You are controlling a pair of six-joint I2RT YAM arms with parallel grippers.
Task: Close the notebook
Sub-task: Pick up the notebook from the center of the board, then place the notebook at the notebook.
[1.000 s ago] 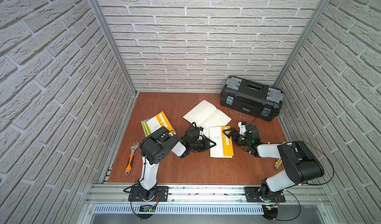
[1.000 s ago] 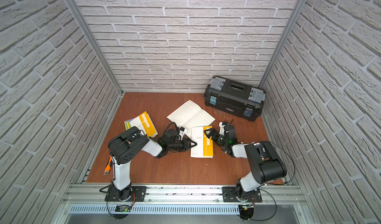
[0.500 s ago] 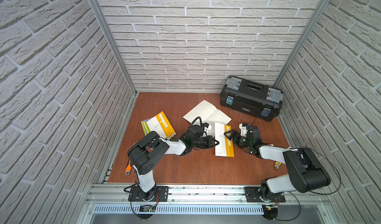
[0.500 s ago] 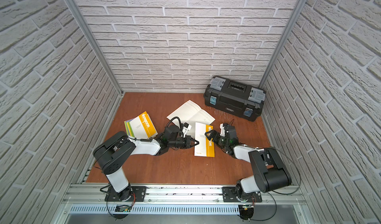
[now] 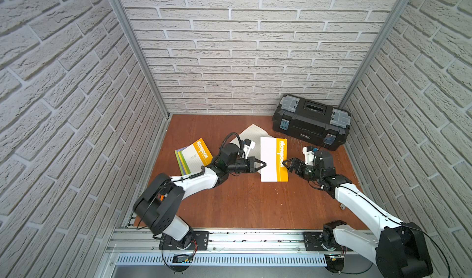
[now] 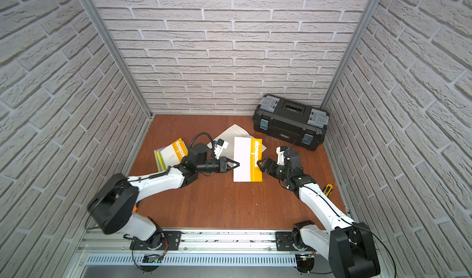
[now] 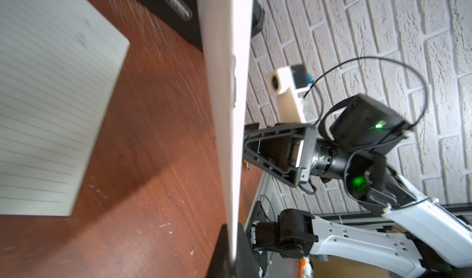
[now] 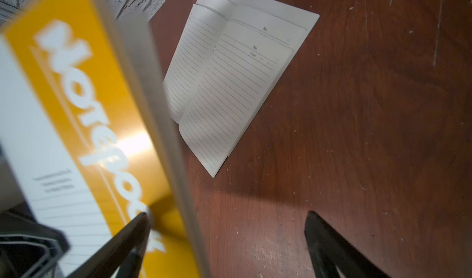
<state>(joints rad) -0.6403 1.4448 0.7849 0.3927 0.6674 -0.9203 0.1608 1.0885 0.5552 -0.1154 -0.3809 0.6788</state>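
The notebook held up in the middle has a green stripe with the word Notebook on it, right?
Not green. The notebook held up in the middle has a yellow stripe with the word Notebook on it in white letters. Both top views show the colour, and the right wrist view shows it up close.

Caught a white notebook [image 7: 224, 97] edge-on, raised off the wooden table [image 7: 153, 174], pinched tight in the left gripper [image 7: 233, 253]. Caught the right gripper [image 7: 249, 142] just behind, spread wide, and open lined pages [image 7: 51, 97] flat nearby.
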